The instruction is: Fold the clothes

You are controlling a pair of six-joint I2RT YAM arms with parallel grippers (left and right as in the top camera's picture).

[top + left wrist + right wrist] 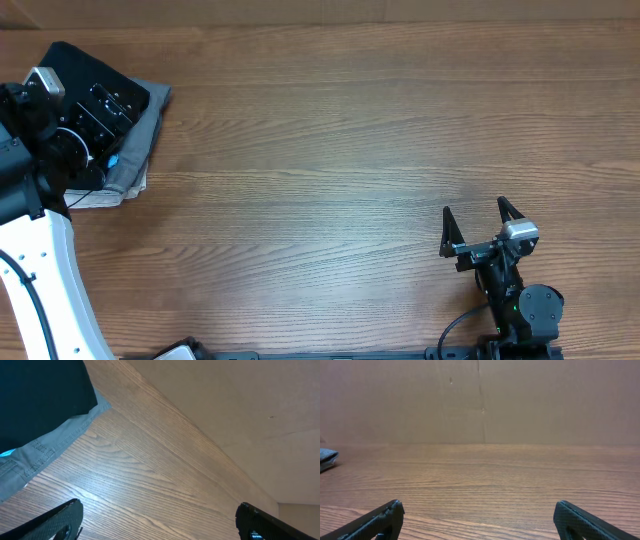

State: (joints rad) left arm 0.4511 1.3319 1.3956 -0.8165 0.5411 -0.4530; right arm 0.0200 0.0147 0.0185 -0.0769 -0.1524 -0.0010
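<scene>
Looking from overhead: a wooden table (330,150) is seen, with a small pile of garments at its far left corner. The black T-shirt (78,60) is laid on top of the pile, folded small. A grey garment (152,125) is spread beneath it, its edges showing to the right and near side. A speck of light blue fabric (112,160) is caught at the near edge of the pile. The left arm (35,215) is reached over the pile, and its dark wrist parts cannot be told apart from the shirt. The right gripper (474,207) is held at the near right, well apart from the pile, jaws spread wide, nothing between them.

Left wrist view: the left gripper (160,512) is shown with its two black fingers at the lower corners, set far apart, with only bare wood between them. The black shirt is seen at upper left, lying on the grey garment, whose stitched seam is visible. A brown cardboard wall (235,400) is met at the table's far edge.

Right wrist view: both fingers are seen wide apart over bare wood, with nothing gripped. A folded cloth edge (327,457) is glimpsed at far left, too small to be identified. The same cardboard wall is faced.
</scene>
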